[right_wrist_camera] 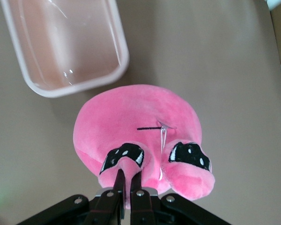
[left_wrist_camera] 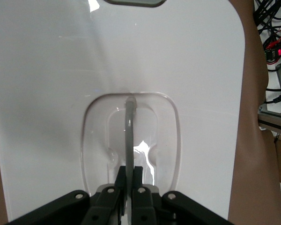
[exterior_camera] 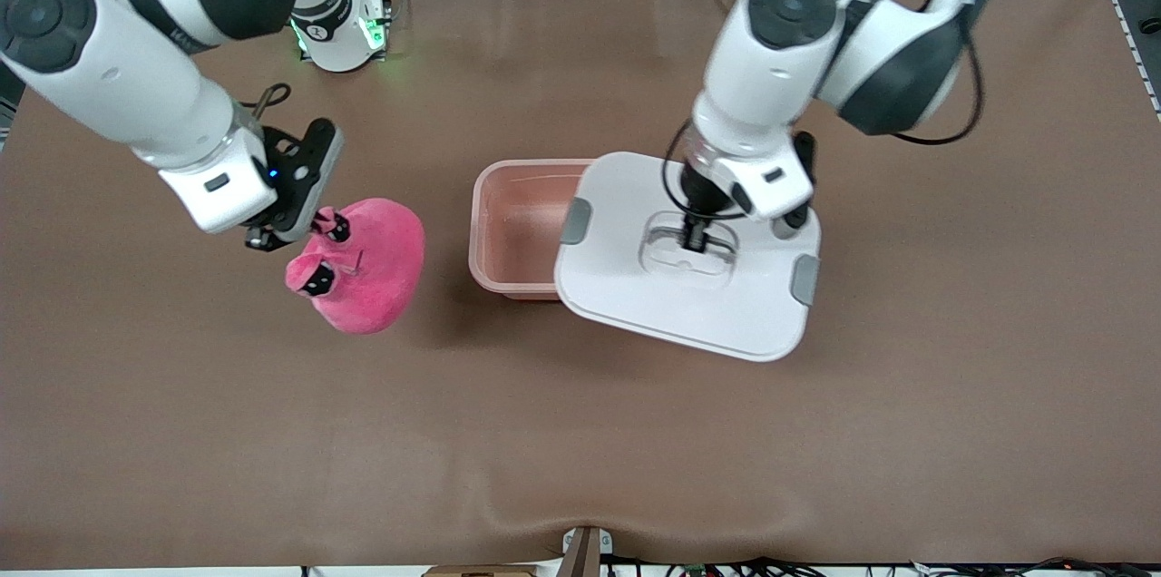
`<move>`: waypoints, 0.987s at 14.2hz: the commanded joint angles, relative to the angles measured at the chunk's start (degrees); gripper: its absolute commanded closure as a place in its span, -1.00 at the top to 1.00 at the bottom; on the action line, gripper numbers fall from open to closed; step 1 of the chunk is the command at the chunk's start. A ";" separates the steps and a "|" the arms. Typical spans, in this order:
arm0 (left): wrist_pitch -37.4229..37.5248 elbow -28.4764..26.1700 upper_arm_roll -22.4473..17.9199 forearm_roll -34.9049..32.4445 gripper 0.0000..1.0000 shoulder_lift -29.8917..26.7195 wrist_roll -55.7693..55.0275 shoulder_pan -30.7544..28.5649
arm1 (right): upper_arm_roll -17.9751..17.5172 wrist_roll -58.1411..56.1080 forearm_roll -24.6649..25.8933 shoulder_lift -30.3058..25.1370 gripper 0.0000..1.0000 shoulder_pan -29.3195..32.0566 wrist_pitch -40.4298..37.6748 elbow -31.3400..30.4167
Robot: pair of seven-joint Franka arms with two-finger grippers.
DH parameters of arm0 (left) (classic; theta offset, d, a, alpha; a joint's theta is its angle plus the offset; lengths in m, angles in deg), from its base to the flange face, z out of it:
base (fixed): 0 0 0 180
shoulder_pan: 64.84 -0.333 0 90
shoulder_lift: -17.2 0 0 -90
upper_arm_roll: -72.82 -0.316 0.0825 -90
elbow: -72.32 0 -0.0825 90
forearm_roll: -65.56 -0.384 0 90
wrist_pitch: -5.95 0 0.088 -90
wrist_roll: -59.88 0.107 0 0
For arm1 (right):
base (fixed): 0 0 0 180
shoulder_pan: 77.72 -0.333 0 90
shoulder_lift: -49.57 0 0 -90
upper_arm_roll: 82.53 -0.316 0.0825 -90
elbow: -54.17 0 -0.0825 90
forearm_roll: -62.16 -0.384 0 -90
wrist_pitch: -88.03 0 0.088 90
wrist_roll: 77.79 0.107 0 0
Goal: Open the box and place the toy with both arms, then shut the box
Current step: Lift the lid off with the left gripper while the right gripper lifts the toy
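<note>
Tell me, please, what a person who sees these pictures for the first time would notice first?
Probably the hot-pink toy with bulging eyes, toward the right arm's end of the table; the right gripper is shut on one eye. Next, the white lid, which the left gripper holds by its clear handle above the table, partly over the open pink box at the middle of the table.

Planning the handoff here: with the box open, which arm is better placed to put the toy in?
Right. The right gripper is shut on the toy; the left gripper holds the lid over the box.
</note>
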 commanded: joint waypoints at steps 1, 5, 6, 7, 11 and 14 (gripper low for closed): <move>2.73 -1.13 0.53 4.63 -1.00 -2.24 12.18 -5.83 | 0.37 -5.15 -0.87 -1.89 -1.00 -3.19 -0.92 0.57; 6.69 -1.13 0.53 7.63 -1.00 -2.60 25.65 -12.16 | 0.46 -10.89 -0.70 -2.34 -1.00 -6.80 -0.92 0.75; 7.83 -1.13 0.53 7.98 -1.00 -2.60 28.81 -13.57 | 0.46 -10.89 -0.52 -2.25 -1.00 -8.29 -0.58 0.75; 8.88 -1.13 0.53 8.25 -1.00 -2.60 32.32 -14.80 | 0.54 -10.46 -0.26 -2.08 -1.00 -10.13 -0.22 0.75; 11.26 -1.22 0.44 9.83 -1.00 -2.51 41.74 -18.94 | 0.63 -9.93 0.36 0.11 -1.00 -16.72 3.90 0.49; 12.67 -1.31 0.35 9.83 -1.00 -1.90 42.99 -19.56 | 0.55 -7.91 4.30 2.58 -1.00 -21.21 6.89 0.40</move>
